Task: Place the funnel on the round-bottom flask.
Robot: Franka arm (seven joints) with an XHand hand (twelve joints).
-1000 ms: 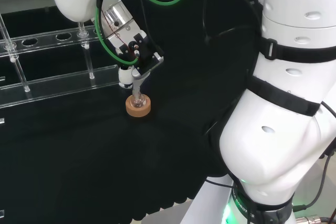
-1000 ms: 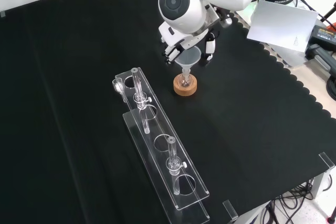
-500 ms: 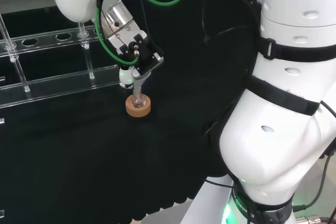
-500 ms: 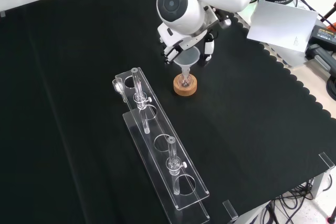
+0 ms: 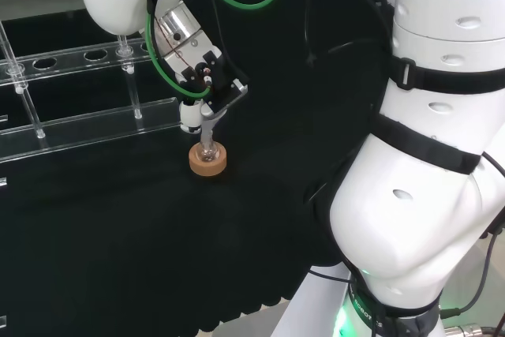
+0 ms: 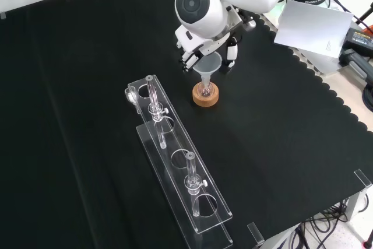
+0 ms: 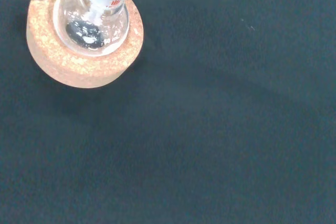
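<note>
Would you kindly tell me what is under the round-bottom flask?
A cork ring stand sits under the round-bottom flask, resting on the black cloth. The cloth beneath the ring is covered.

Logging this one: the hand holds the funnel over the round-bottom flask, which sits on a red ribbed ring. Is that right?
Not quite. The stand under the round-bottom flask is a cork ring, not a red ribbed one, as the wrist view shows. The rest holds: the hand holds the funnel over the flask.

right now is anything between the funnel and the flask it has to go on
Nothing visible. The funnel, with the hand around it, sits directly over the round-bottom flask on its cork ring.
</note>
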